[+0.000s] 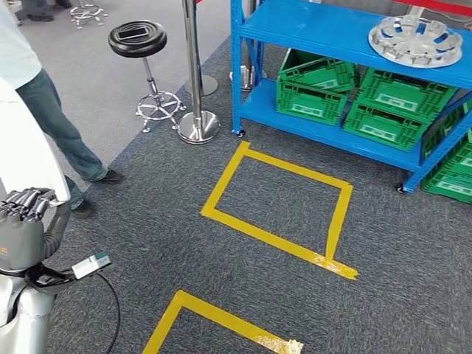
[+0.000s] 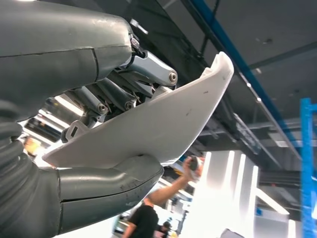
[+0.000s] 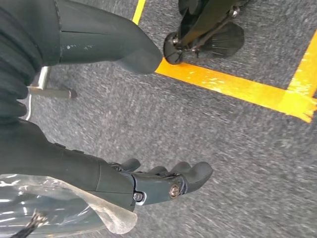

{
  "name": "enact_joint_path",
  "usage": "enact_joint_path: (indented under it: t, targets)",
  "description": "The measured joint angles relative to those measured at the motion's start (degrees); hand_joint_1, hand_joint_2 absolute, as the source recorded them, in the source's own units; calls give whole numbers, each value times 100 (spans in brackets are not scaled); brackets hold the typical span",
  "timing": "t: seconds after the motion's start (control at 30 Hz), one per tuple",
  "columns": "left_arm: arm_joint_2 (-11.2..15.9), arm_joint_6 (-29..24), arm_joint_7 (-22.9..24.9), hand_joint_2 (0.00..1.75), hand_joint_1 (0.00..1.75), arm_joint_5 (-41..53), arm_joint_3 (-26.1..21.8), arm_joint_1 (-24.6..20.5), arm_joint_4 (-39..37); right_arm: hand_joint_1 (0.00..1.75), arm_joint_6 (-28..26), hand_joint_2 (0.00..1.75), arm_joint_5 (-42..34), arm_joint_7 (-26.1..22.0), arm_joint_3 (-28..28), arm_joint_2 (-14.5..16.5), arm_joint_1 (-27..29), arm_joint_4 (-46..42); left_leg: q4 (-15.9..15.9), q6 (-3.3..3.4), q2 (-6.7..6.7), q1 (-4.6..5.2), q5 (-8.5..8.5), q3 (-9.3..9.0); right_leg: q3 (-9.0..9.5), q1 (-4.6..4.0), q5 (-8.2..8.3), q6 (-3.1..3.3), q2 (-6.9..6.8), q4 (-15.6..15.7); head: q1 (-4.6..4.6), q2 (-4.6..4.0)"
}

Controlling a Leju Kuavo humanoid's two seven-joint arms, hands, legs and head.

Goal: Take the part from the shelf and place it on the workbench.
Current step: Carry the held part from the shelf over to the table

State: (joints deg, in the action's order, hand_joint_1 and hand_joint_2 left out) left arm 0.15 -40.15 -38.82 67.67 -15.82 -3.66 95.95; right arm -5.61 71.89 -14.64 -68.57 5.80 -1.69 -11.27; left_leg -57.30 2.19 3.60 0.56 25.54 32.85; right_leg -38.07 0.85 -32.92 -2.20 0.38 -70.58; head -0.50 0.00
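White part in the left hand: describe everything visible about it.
The white part is a smooth, matte panel that looks like moulded plastic, long and gently curved, tapering to a rounded tip with a few small dark scuffs. The left hand holds it, the thumb pressed on one face and the fingers on the other, with the tip jutting beyond them. In the head view it rises above the raised hand at the picture's left edge, a broad white surface, away from the shelf.
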Motion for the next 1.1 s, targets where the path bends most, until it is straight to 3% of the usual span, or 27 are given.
enact_joint_path:
  t: [0.07,0.13,0.2,0.23,0.3,0.37,0.43,0.47,0.53,0.6,0.67,0.73,0.8,0.87,0.93,0.97,1.0,1.03,1.1]
  targets:
    - [-2,0,0,175,175,-4,0,-3,0,0,-1,175,0,-1,2,-6,-7,0,-40,-24,153,0,15,14,337,21,375,37,240,793,-3,0]
    - [-5,1,0,175,175,-9,1,-7,-1,0,-2,175,1,1,6,-11,-15,1,-81,-78,288,-9,18,69,545,37,463,64,427,1202,-9,0]
    - [-1,2,0,175,175,-10,2,6,-2,0,-4,175,1,4,9,-11,-20,2,-86,-144,416,-27,-2,118,596,34,448,98,352,1237,-15,0]
    - [4,2,0,175,175,-10,3,17,-2,0,-5,175,0,4,9,-8,-22,3,-99,-176,397,-28,4,129,613,40,458,124,284,1257,-15,0]
    - [18,2,0,175,175,-12,4,8,-2,0,-8,175,-2,1,9,-7,-22,5,-369,-242,105,-15,168,256,659,55,467,187,127,1301,-51,0]
    - [20,2,0,175,175,-11,7,-5,-4,0,-13,175,-8,2,9,-10,-13,6,-1097,-310,-230,-40,517,607,689,41,447,231,-45,1308,-88,0]
    - [19,2,0,175,175,-9,9,5,-10,0,-13,175,-16,6,9,-10,-7,6,-1739,-361,-301,-97,710,937,705,33,420,240,-218,1306,-90,0]
    - [19,2,0,175,175,-9,9,10,-13,0,-11,175,-19,8,9,-10,-8,6,-1773,-379,-311,-122,650,963,717,34,406,233,-297,1305,-90,0]
    - [22,2,0,175,175,-9,9,11,-15,0,-5,175,-20,8,10,-9,-15,7,-1162,-394,-406,-152,256,662,769,39,366,199,-440,1305,-92,0]
    - [25,2,0,175,175,-9,9,2,-16,0,-1,175,-20,7,11,-9,-23,8,-399,-361,-659,-113,-14,271,820,21,318,139,-559,1305,-92,0]
    - [26,2,0,175,175,-8,9,-2,-18,0,-1,175,-21,7,11,-10,-31,8,-141,-282,-761,-57,-24,165,851,-6,288,74,-667,1315,-88,0]
    - [34,2,0,175,175,-8,8,4,-17,0,0,175,-22,7,11,-10,-36,8,-117,-190,-619,-54,-39,187,873,0,262,4,-765,1336,-85,0]
    - [38,1,0,175,175,-9,5,-6,-15,0,1,175,-22,7,11,-10,-38,8,-68,-106,-492,-73,-66,170,803,21,115,-46,-564,1172,-64,0]
    - [34,0,-1,175,175,-5,5,-23,-15,0,2,175,-20,8,15,-9,-31,12,-44,-43,-369,-75,-79,164,475,27,-225,-52,-196,503,-28,0]
    - [31,0,-2,175,175,-1,5,-26,-16,0,2,175,-18,12,19,-8,-6,19,-49,-14,-212,-55,-75,170,51,21,-478,-38,-55,-267,-16,0]
    - [31,0,-2,175,175,0,5,-24,-17,0,1,175,-19,14,19,-9,5,21,-53,-11,-125,-47,-73,168,-55,19,-443,-29,-39,-396,-16,0]
    - [31,0,-2,175,175,0,4,-22,-18,0,-1,175,-19,15,18,-9,11,21,-60,-12,-36,-43,-72,163,-47,19,-288,-17,-24,-284,-16,0]
    - [31,0,-2,175,175,0,4,-22,-18,0,-1,175,-20,15,17,-10,11,21,-69,-17,51,-43,-69,157,66,22,-53,-2,17,38,-14,0]
    - [27,1,-2,175,175,1,4,-27,-18,0,-1,175,-19,15,20,-13,5,22,-113,-46,202,-45,-51,175,381,51,325,24,295,826,-16,0]
